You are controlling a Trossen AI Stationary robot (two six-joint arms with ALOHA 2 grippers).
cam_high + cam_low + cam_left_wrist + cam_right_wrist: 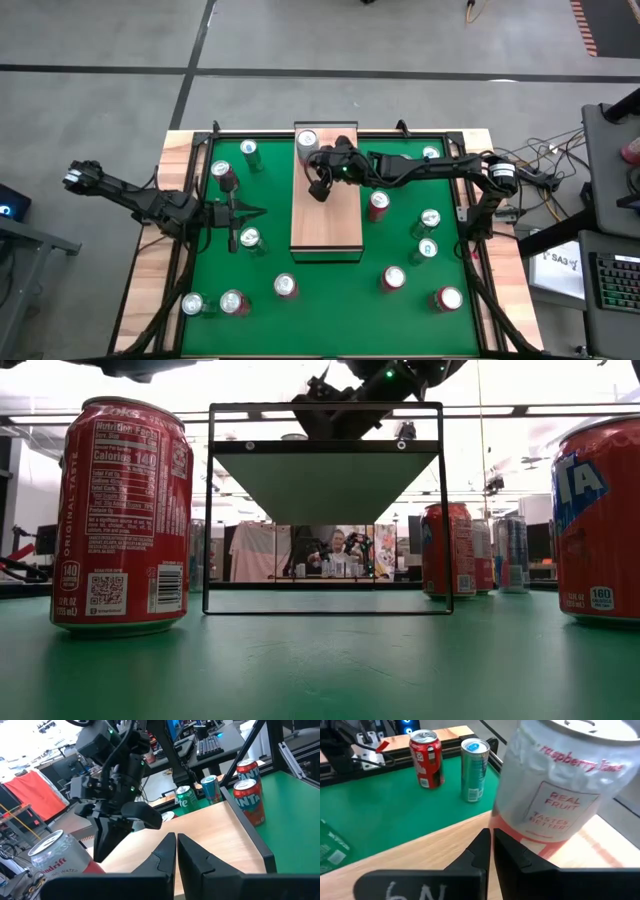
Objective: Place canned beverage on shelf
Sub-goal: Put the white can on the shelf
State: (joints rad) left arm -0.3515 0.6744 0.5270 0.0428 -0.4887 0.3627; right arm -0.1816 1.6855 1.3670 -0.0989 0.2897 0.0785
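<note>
Two arms: dark, matte black, jointed links. Right arm [420, 165]: silver collar near base, small green indicator light at wrist, black cable looped beside wrist. Left arm [130, 195]: pale grey base end. Fingers [477, 852]: black, tapered, angular. White handwritten marking on right wrist housing.

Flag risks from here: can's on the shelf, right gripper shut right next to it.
1. The right gripper, shut, sits close beside the white can at the far end of the shelf; a sideways swing while pulling back could tip it.
2. That can stands near the shelf's far edge, so a nudge might push it off.
3. The left gripper, shut, waits by the shelf's left side; a green can stands close by it.
</note>
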